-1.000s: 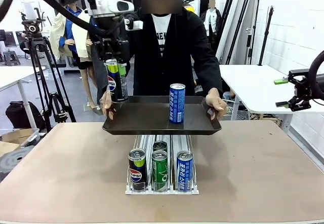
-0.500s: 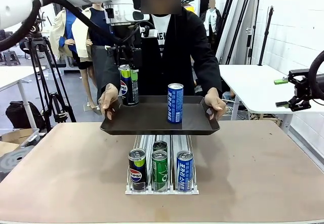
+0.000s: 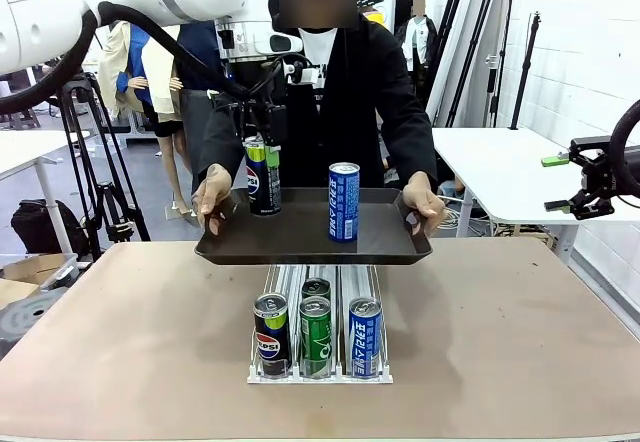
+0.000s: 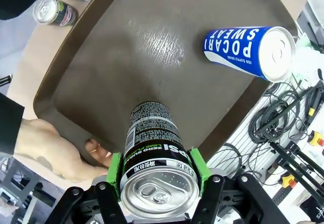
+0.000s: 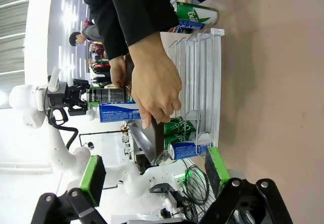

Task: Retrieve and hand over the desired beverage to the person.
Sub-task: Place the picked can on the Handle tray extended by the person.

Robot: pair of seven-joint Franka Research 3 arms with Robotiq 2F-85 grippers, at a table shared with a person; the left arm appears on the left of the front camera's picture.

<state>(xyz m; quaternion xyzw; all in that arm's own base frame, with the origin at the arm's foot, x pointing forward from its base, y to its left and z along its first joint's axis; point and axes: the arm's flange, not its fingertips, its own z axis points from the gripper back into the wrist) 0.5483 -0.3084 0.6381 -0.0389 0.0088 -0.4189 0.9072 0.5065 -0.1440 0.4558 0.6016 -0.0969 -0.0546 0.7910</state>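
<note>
With our left gripper (image 3: 263, 144) clamped on the Pepsi can (image 3: 263, 177) just above the person's tray (image 3: 300, 234), we should seat it upright, clear of the Pocari Sweat can (image 3: 343, 202), before releasing.

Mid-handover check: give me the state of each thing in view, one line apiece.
Left tool: shut on Pepsi can.
Pepsi can: upright, at the tray's surface.
Tray: held above the table by both of the person's hands.
Pocari Sweat can: upright on tray.
Right tool: open, holding nothing.
</note>
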